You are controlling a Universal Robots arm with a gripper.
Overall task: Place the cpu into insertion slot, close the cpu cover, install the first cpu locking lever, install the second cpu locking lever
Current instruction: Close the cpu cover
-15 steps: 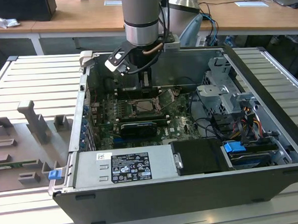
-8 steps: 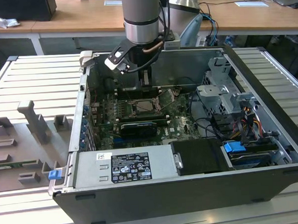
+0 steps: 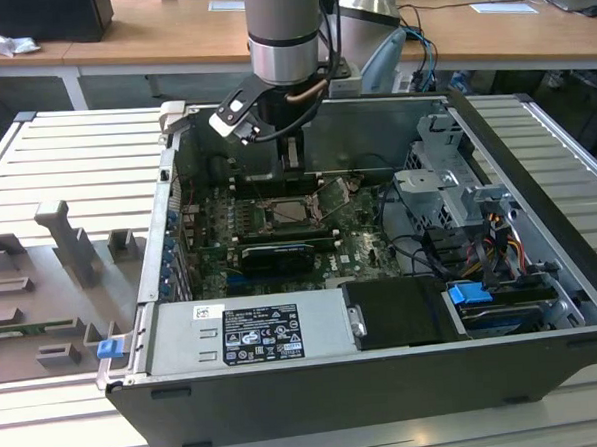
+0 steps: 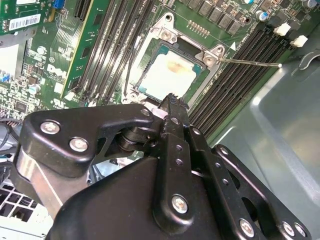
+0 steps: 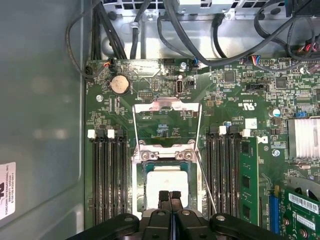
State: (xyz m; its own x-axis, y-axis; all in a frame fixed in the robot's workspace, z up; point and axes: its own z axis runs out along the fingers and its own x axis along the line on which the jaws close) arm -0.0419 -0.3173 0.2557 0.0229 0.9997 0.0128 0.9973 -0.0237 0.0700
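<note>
Two black fingers [image 5: 163, 199] of the dark metal gripper [image 5: 170, 195] are seen pressed together, with nothing clamped between them. The small, flat, square, pale silver-beige cpu [image 5: 167, 176] is seated in the square, silver-rimmed insertion slot [image 5: 150, 154]; its near edge is overlapped by the fingertips in the first wrist view, though contact cannot be told. The thin silver frame-shaped cpu cover [image 5: 167, 106] is swung open, clear of the slot.

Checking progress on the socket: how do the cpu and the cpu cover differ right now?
The cpu lies flat in the insertion slot; the cpu cover is swung open, away from it. The cpu is a solid pale face; the cpu cover is a frame with an open window showing green board. Both are square and metallic.
</note>
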